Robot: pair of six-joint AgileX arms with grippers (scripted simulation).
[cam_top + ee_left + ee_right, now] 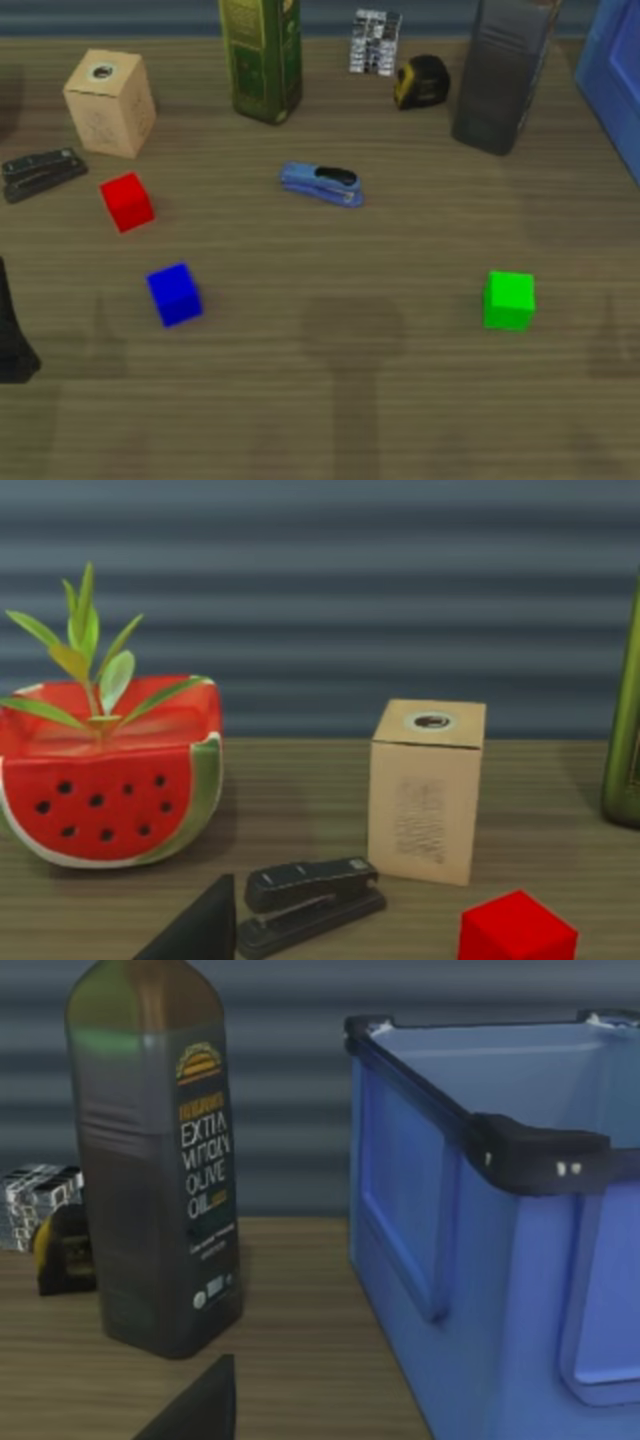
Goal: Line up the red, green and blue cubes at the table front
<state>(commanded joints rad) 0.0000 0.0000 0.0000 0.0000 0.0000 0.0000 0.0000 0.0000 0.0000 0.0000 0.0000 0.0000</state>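
On the brown wooden table [330, 250], the red cube [127, 201] lies at the left, in front of a tan box. It also shows in the left wrist view as the red cube [517, 930], ahead of the gripper. The blue cube [174, 293] sits nearer the front left. The green cube [509, 299] sits alone at the right. My left arm [12, 345] is parked at the left edge, one dark finger [205, 930] showing with nothing against it. My right arm is outside the top view; its one visible finger [205, 1405] also stands alone over bare wood.
A tan cardboard box [110, 102], black stapler [42, 172], blue stapler [322, 184], green tin [262, 58], tape measure [421, 81], dark olive oil bottle [503, 72] and blue bin [612, 70] stand around the back. A watermelon planter [110, 780] is at the far left.
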